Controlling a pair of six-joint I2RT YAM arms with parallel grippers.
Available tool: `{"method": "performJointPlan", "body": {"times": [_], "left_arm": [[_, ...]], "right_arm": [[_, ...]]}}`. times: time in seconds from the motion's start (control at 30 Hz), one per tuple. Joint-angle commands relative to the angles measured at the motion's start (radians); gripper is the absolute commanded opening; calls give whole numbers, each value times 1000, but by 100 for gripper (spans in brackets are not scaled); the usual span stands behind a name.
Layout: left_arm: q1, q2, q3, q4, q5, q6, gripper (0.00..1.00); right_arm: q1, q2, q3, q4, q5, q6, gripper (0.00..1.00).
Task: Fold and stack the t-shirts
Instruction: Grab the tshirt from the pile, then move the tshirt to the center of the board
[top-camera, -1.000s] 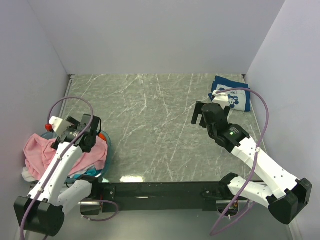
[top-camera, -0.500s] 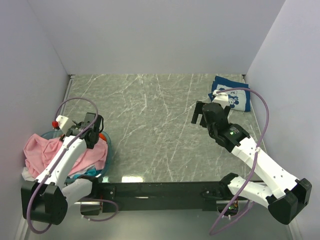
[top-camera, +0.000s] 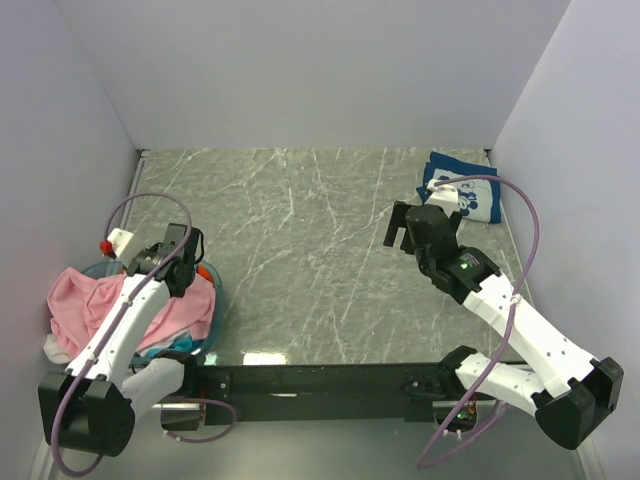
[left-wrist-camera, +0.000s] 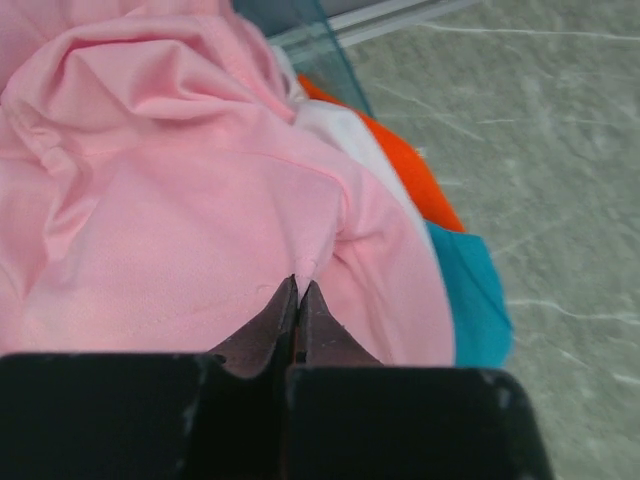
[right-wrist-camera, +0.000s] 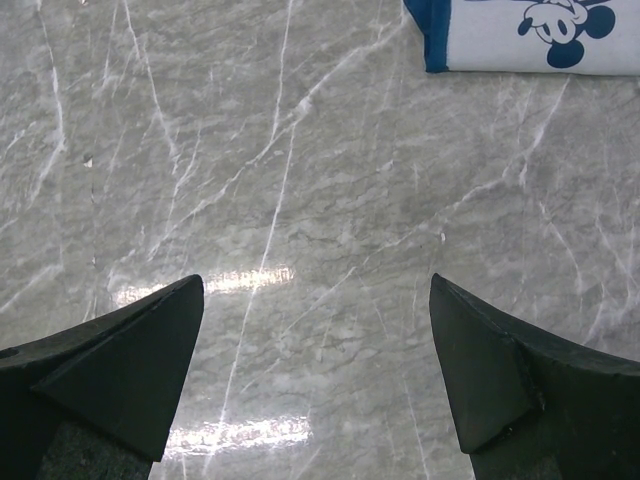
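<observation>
- Left wrist view: the left gripper (left-wrist-camera: 298, 285) has its fingers pressed flat together, and the pink t-shirt (left-wrist-camera: 150, 200) puckers into a crease right at the tips. I judge that a thin fold of it is pinched there.
- The pink t-shirt lies crumpled on top of a heap in the round basket (left-wrist-camera: 300, 30) at the near left corner of the worktop (top-camera: 300, 230). A white tee (left-wrist-camera: 345, 135), an orange tee (left-wrist-camera: 420, 185) and a teal tee (left-wrist-camera: 470, 290) show from under its edge.
- This cloth should be light, limp and without stiffness. It will drape and trail when raised, and may drag the tees beneath it.
- A mid-panel pinch only lifts a bunch. For spreading, a shoulder seam or hem corner would be a better hold, but none can be picked out in the crumple.
- The left arm reaches out from its base over the basket, with the wrist bent down into the heap.
- The right gripper (right-wrist-camera: 316, 285) is spread wide and holds nothing. It hangs over bare marble towards the right side of the worktop, its arm stretched forward and inward.
- The navy t-shirt (right-wrist-camera: 510, 35) lies folded flat with its white cartoon print upward in the far right corner, just beyond the right gripper and apart from it.
</observation>
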Motion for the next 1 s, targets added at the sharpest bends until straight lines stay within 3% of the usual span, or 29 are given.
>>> {"method": "performJointPlan", "body": {"times": [0.0,0.17,0.43,0.73,0.9,0.97], "left_arm": [[3,-51,103,85,35,119,0],[5,-94,164,285,128,323,0],[3,-31,373,396,351,429,0],[-4,48,537,619,838,554,0],[-15,94,638,787,1135,543,0],[-40,123,675,838,1193,529,0]], "right_arm": [[-12,-5,4,42,10,-5,100],[-15,-1,6,45,8,-3,100],[-21,-11,1,56,11,-2,100],[-26,-21,-5,48,16,4,100],[-32,-29,-14,50,15,14,100],[-32,-31,-14,47,15,17,100]]}}
